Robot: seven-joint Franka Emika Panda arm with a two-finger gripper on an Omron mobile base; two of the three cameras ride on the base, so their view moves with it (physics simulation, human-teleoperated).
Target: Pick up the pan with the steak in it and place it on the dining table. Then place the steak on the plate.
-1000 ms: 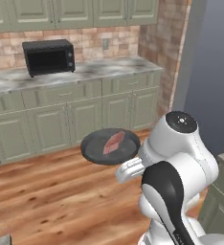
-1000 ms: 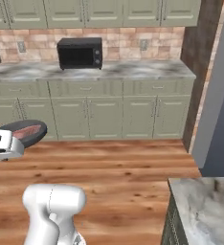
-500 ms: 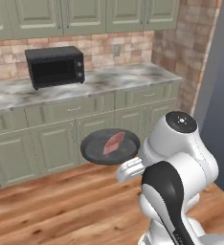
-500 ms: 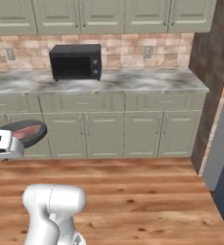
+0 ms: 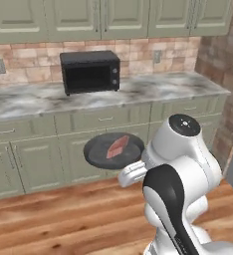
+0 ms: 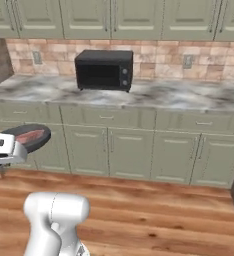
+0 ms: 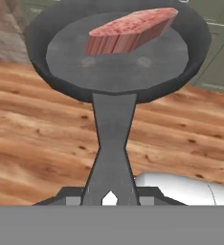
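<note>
Pan point(image 7: 116, 62) hangs level over the wood floor point(image 5: 54, 219), handle toward my tool point(image 7: 110, 198), which grips it. Steak point(image 7: 130, 31) inside lies across that axis.

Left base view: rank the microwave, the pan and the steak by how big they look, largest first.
1. microwave, though it stands farther from the camera than the pan
2. pan, about as wide but flatter
3. steak, clearly smallest

You are looking at one pan point(image 5: 113, 151), and it is carrying one steak point(image 5: 117, 147). One black microwave point(image 5: 90, 71) is sitting on the one marbled tabletop point(image 5: 34, 102) at 12 o'clock. Two wall outlets point(image 6: 37, 58) are showing on the brick backsplash, one either side of the microwave.
</note>
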